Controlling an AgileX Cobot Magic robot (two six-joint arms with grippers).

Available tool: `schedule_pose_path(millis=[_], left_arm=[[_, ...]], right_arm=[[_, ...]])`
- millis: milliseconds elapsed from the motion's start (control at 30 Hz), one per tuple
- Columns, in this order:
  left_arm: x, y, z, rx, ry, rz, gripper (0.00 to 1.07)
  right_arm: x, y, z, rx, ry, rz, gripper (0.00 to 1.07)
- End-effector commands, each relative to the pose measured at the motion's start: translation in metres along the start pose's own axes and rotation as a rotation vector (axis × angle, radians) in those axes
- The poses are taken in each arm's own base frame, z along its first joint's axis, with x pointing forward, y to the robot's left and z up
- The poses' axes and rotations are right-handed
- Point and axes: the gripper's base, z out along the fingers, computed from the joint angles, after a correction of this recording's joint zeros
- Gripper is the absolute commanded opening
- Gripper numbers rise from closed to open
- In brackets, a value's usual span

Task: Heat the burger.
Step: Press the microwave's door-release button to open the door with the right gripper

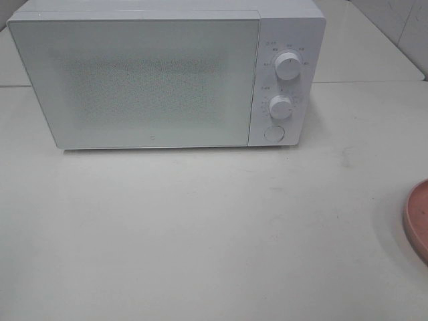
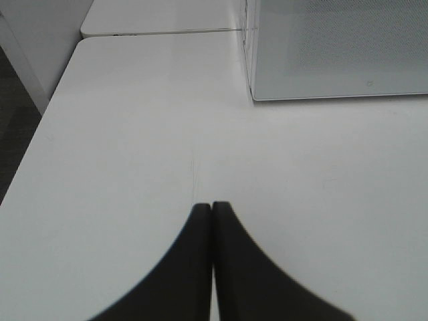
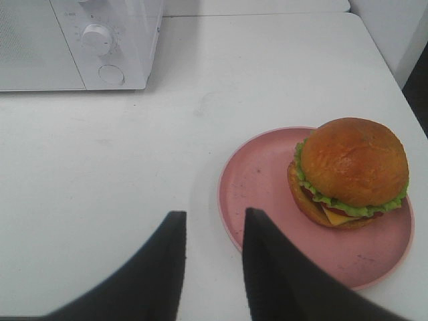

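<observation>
The burger (image 3: 351, 170) sits on the pink plate (image 3: 261, 180), near my right claw (image 3: 214, 217) but apart from it. This claw is partly open and holds nothing. My left claw (image 2: 212, 207) is closed, empty, above the white table (image 2: 120, 147).

Microwave (image 1: 294, 33) blocks far side of table (image 1: 200, 234), 12 o'clock; door (image 1: 134, 73) shut. Bare surface from centre toward 6 and 9 o'clock: open passage. Pink plate (image 1: 418, 221) at 3 o'clock edge, burger (image 3: 351, 170) standing on it. Free strip between plate and microwave.
</observation>
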Motion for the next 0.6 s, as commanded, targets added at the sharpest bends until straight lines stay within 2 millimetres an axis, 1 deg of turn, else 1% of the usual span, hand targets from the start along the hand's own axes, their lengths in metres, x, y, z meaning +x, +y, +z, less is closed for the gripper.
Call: schedule_pose_path(millis=[33,367,400,433,500,533,567,600], left_arm=[[0.0018,-0.0001,-0.0032,-0.003,-0.031,-0.002,0.00],[0.0018,-0.0001,-0.0032,-0.003,-0.031,-0.002,0.00],[0.0018,-0.0001,-0.0032,-0.003,-0.031,-0.002,0.00],[0.0018,-0.0001,-0.0032,-0.003,-0.031,-0.002,0.00],[0.0018,-0.0001,-0.0032,-0.003,-0.031,-0.002,0.00],[0.0018,-0.0001,-0.0032,-0.003,-0.031,-0.002,0.00],[0.0018,-0.0001,-0.0032,-0.003,-0.031,-0.002,0.00],[0.0018,-0.0001,-0.0032,-0.003,-0.031,-0.002,0.00]], right_arm=[[0.0025,-0.0004,-0.0029,-0.001,-0.024,-0.008,0.32],[0.0025,-0.0004,-0.0029,-0.001,-0.024,-0.006,0.32],[0.0025,-0.0004,-0.0029,-0.001,-0.024,-0.008,0.34],[0.0025,-0.0004,-0.0029,-0.001,-0.024,-0.008,0.34],[0.0025,-0.0004,-0.0029,-0.001,-0.024,-0.008,0.41],[0.0025,-0.0004,-0.0029,-0.001,-0.024,-0.008,0.41],[0.0025,-0.0004,-0.0029,-0.001,-0.024,-0.008,0.54],[0.0025,-0.0004,-0.0029,-0.001,-0.024,-0.008,0.73]])
